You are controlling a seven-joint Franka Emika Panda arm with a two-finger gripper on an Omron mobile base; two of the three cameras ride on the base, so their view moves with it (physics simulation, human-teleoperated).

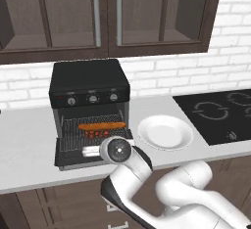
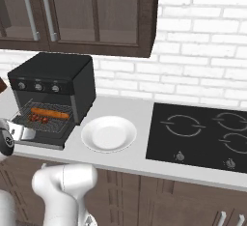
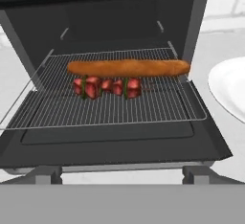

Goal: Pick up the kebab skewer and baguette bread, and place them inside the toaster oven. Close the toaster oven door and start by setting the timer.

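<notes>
The kebab skewer lies on the wire rack of the toaster oven, lengthwise along the rack and a little left of its middle in the hand view; its red meat chunks sit just in front of the baguette bread, touching it or very nearly so; the loaf lies across the rack toward the back edge, its right end close to the rack's right rear corner. The rack is pulled partly forward over the toaster oven door, which hangs fully open and flat, level with the counter; the door's front edge sits nearest the camera on the hand. The oven stands toward the back of the counter against the white brick wall, with three round knobs in a row above its opening.

The gripper hovers just in front of the open door's front edge, its two dark fingers spread wide apart and holding nothing.

A white plate sits on the counter just right of the oven, near the counter's front edge; a black cooktop lies further right; dark wooden cabinets hang above.
</notes>
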